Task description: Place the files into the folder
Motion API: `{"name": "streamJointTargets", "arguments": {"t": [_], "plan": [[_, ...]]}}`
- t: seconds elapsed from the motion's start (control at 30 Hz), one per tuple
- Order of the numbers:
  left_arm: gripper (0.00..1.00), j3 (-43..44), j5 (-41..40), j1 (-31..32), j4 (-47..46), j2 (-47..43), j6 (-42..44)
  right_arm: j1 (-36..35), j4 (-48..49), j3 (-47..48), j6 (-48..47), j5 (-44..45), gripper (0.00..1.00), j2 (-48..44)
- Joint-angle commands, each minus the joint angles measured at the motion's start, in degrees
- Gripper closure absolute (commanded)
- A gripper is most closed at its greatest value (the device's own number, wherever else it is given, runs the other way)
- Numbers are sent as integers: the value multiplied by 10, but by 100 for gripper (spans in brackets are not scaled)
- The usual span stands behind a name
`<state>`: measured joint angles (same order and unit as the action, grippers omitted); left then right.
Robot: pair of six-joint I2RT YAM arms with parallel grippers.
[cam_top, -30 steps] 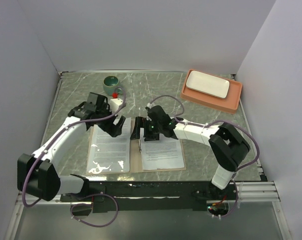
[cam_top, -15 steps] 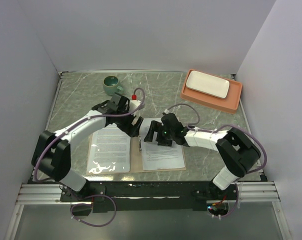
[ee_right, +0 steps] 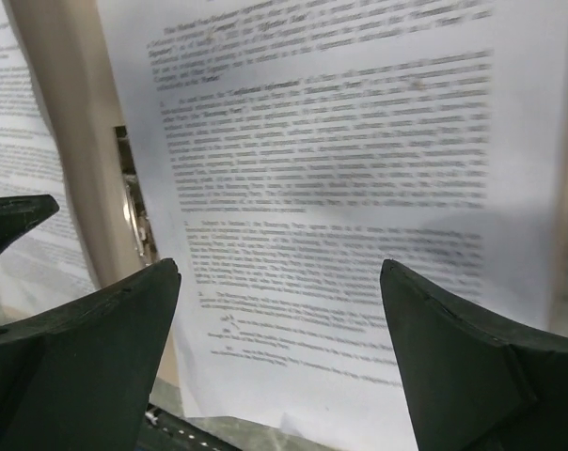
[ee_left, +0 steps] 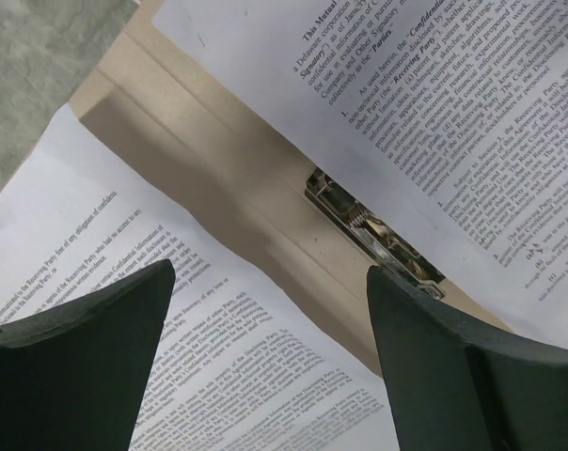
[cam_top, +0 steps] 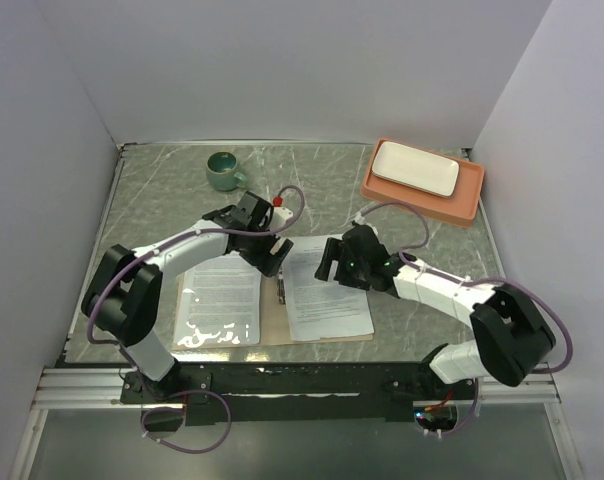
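Tan folder (cam_top: 271, 322) lies open near the arms, files (cam_top: 220, 300) on both halves, with left gripper (ee_left: 270, 280) gaping empty above the clip (ee_left: 373, 235) and right gripper (ee_right: 279, 272) wide and empty over the right sheet (cam_top: 327, 305), where a dragging finger might crumple loose-looking paper reading "Confidential", "Parties", "Receiving Party".

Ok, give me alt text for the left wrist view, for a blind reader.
An open tan folder lies below the left arm's spread fingers, with printed sheets on both halves. Its metal clip shows at the spine between the sheets.
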<state>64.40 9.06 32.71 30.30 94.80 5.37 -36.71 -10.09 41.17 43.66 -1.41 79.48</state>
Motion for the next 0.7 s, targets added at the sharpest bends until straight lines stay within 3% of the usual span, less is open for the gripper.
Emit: {"name": "streamJointTargets", "arguments": {"t": [0.0, 0.13, 0.23, 0.37, 0.5, 0.63, 0.67], "plan": [[10, -6, -33, 21, -31, 19, 11, 1, -97, 35, -24, 92, 6, -33], [11, -6, -40, 27, -35, 33, 10, -20, -51, 17, -36, 80, 7, -55], [11, -8, -49, 28, -37, 35, 12, -45, -6, 24, -52, 59, 14, -55], [11, -9, -49, 28, -36, 33, 16, -137, 80, 13, -89, 55, 37, -71], [11, -9, -47, 28, -34, 35, 14, -186, 123, 13, -104, 53, 51, -40], [11, -11, -47, 28, -37, 29, 15, -216, 107, 36, -104, 69, 53, 22], [11, -15, -48, 28, -38, 27, 16, -222, 104, 55, -103, 78, 45, 35]]}}
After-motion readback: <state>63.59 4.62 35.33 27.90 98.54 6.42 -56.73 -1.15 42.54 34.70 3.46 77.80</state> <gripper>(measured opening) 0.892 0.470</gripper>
